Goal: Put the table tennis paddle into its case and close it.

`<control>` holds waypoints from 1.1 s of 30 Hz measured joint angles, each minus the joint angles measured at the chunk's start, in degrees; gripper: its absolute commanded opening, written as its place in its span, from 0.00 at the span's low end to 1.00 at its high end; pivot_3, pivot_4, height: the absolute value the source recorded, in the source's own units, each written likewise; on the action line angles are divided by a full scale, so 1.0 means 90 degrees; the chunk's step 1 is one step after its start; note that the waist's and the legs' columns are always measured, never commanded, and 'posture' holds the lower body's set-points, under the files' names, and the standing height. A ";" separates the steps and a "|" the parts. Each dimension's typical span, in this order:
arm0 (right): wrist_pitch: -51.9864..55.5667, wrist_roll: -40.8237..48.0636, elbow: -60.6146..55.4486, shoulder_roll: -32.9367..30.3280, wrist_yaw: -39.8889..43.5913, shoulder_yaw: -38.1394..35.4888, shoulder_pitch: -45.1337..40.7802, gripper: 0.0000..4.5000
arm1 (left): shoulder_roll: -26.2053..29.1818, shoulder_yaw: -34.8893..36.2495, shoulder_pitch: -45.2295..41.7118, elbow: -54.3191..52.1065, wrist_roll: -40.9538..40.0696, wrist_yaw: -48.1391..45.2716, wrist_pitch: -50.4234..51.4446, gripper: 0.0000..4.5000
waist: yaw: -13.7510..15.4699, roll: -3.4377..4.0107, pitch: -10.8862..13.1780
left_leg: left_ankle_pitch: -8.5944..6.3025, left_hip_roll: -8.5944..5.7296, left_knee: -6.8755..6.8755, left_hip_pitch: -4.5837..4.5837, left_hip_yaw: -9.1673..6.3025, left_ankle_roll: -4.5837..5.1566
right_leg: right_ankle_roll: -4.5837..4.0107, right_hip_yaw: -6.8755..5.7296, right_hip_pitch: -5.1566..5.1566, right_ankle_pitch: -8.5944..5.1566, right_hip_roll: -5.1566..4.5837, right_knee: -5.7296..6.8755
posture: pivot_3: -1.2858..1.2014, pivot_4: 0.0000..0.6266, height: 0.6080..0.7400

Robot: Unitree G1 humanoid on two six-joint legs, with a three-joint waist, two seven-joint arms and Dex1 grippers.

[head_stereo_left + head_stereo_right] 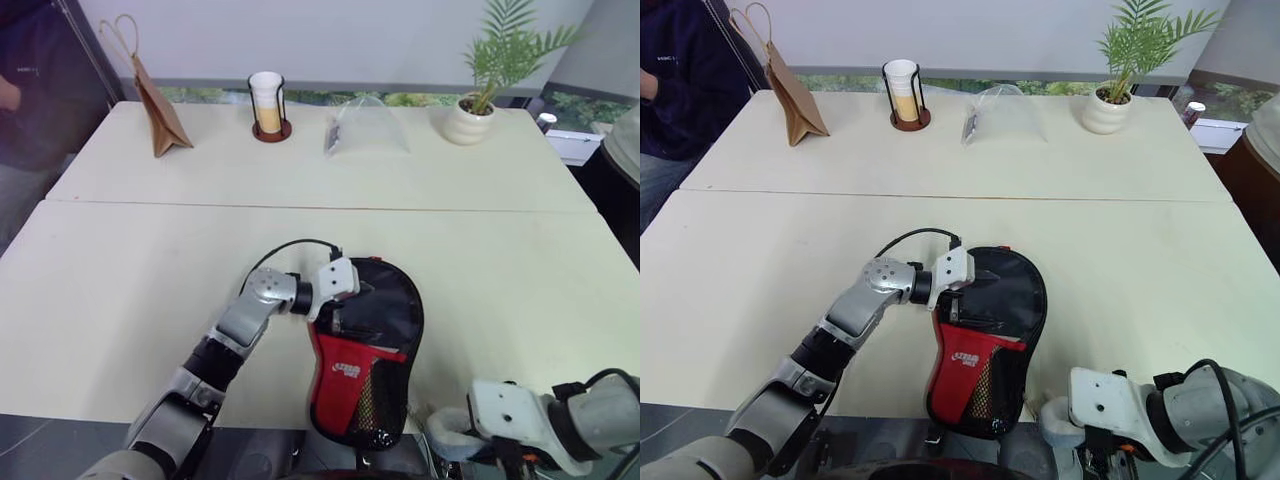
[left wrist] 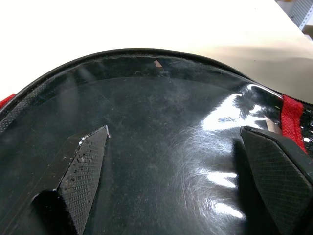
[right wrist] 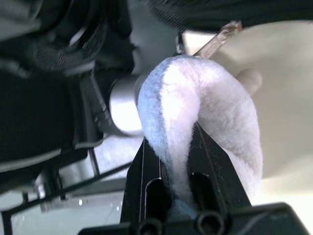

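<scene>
We see the left end effector [image 1: 338,305] spread wide, its textured black fingers [image 2: 85,171] over the glossy clear window of the paddle-shaped black fabric case [image 1: 385,330]. The case lies on the cream table [image 1: 120,290], at its near edge. The right end effector [image 3: 178,161] pinches a fluffy white cloth [image 3: 205,112].

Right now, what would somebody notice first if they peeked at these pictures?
Probably the black and red case lying at the near edge of the pale table, with the left gripper spread open on its shiny window. Next, the right gripper, shut on a fluffy white cloth by that edge. A potted plant stands far back.
</scene>
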 measured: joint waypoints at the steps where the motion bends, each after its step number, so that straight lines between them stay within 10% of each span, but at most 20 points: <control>1: -0.0130 -0.0142 -0.0001 0.0002 0.0033 -0.0061 0.0140 0.00 | 0.0000 -0.0002 0.0001 -0.0002 0.0000 0.0000 0.0001 1.00 | 0.0004 0.0000 -0.0001 | -0.0002 -0.0001 0.0001 0.0000 0.0000 0.0001 | 0.0001 0.0000 0.0000 0.0000 0.0000 -0.0002 | 0.52 0.24 0.95; 19: 0.0106 -0.0438 0.0149 0.0518 0.0983 -0.1233 -0.0393 0.00 | -0.0079 -0.0025 -0.0169 0.0353 0.0000 0.0063 -0.0104 1.00 | 0.0105 0.0004 -0.0007 | -0.0003 0.0004 0.0017 0.0018 0.0000 0.0001 | 0.0007 0.0001 0.0030 0.0004 -0.0002 -0.0001 | 0.52 0.24 0.95; 28: 0.0662 -0.0167 0.0672 0.0511 0.0961 -0.0967 -0.1500 0.99 | -0.0137 0.0044 -0.0311 0.0627 -0.0010 0.0062 -0.0305 1.00 | 0.0105 0.0007 -0.0008 | -0.0003 0.0004 0.0010 0.0012 0.0002 0.0001 | 0.0003 -0.0001 0.0016 0.0007 -0.0003 0.0010 | 0.52 0.24 0.95; 33: 0.0941 0.0087 0.1172 0.0449 0.0961 -0.0927 -0.2378 0.99 | -0.0131 0.0184 -0.0338 0.0679 -0.0239 0.0021 -0.0263 1.00 | 0.0086 0.0009 -0.0005 | -0.0003 0.0004 0.0011 0.0009 0.0002 0.0001 | 0.0002 -0.0002 0.0013 0.0008 -0.0002 0.0012 | 0.52 0.24 0.95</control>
